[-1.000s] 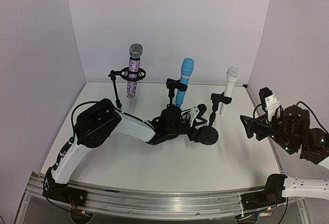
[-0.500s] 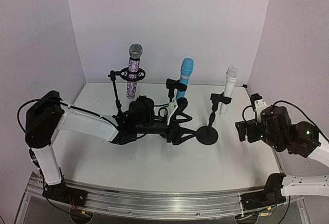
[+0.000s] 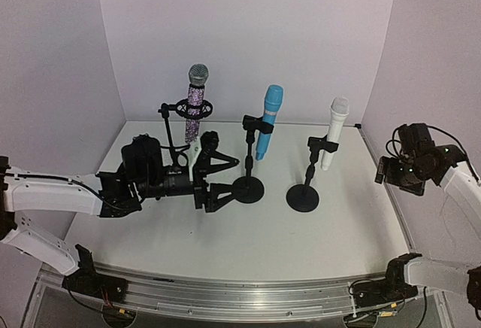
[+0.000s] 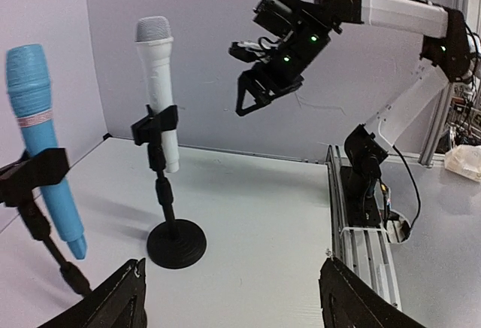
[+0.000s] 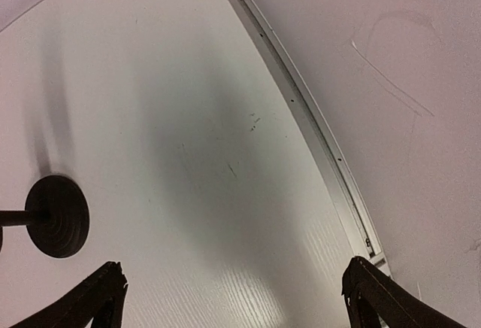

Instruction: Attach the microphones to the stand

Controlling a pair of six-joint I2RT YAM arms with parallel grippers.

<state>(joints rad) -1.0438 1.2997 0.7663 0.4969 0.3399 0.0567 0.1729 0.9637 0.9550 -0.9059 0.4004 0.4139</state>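
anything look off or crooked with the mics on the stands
Nothing stands out. The glittery purple microphone, the blue microphone and the white microphone each sit clipped in a stand, heads up, none fallen.

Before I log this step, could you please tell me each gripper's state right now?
Left gripper: open, holding nothing.
Right gripper: open, holding nothing.

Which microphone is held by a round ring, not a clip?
The glittery purple-silver microphone, leftmost: a round ring encircles it. The light blue microphone and the white microphone sit in black clips.
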